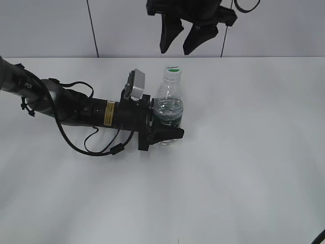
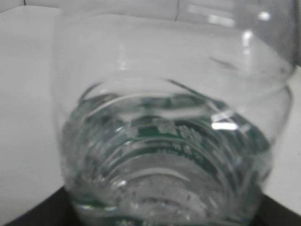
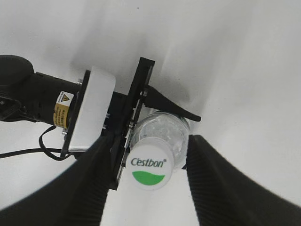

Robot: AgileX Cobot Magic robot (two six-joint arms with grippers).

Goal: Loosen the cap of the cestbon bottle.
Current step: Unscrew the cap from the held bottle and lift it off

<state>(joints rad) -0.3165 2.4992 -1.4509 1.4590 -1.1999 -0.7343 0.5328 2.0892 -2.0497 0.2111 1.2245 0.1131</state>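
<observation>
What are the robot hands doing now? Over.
Left gripper clamped on bottle, upright on table. Right gripper open above cap, not touching. Nothing in the way.

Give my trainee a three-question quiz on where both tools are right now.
1. True or false: the left tool grips the cestbon bottle around its body.
2. The right tool is: A) shut on the cap B) open above the cap C) resting on the table
3. Is the bottle upright or lying down?

Key: 1 true; 2 B; 3 upright.
</observation>
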